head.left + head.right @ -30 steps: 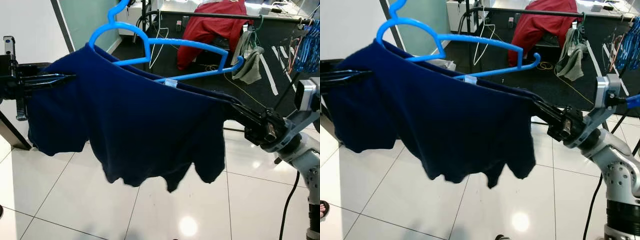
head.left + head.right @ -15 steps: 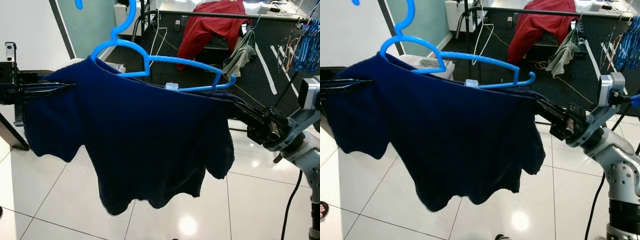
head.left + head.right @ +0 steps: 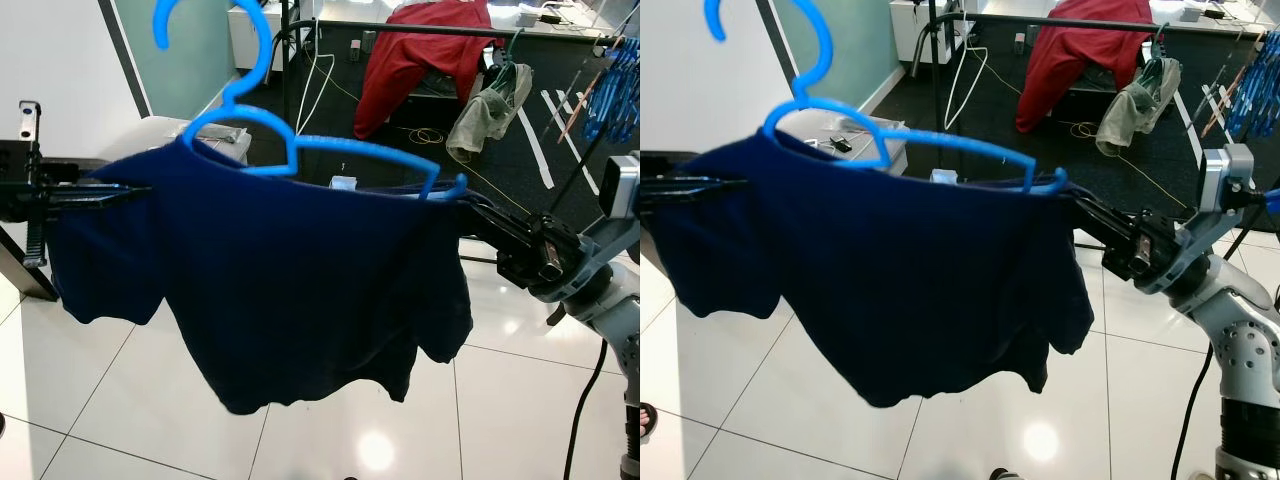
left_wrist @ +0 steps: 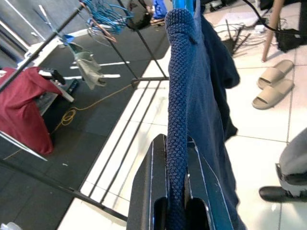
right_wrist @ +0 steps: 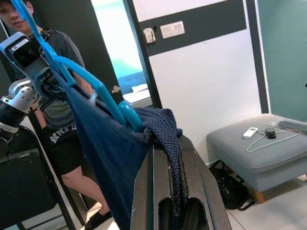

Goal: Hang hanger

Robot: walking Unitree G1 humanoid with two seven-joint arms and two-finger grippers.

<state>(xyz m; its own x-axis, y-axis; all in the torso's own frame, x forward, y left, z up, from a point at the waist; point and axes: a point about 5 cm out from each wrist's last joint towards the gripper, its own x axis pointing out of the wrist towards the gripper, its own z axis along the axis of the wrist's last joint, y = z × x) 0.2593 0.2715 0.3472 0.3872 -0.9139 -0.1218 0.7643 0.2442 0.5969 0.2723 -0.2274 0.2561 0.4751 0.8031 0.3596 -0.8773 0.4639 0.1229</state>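
Left pincer (image 3: pixel 140 189): I see it clamped on the navy shirt (image 3: pixel 290 290)'s left shoulder.
Right pincer (image 3: pixel 470 213): closed on the right shoulder.
Blue hanger (image 3: pixel 300 150): inside the collar, hook up, near me; clothes rail (image 3: pixel 450 33) far.
Risk: I judge uneven pull could tip the hanger out.

Right arm (image 3: pixel 610 290) — silver segmented housing with rounded joints, a grey box-shaped camera module (image 3: pixel 622 186) above the wrist, a black cable (image 3: pixel 585 400) running alongside. Both grippers — left gripper (image 3: pixel 120 192), right gripper (image 3: pixel 480 222) — have long black fingers on black bodies.
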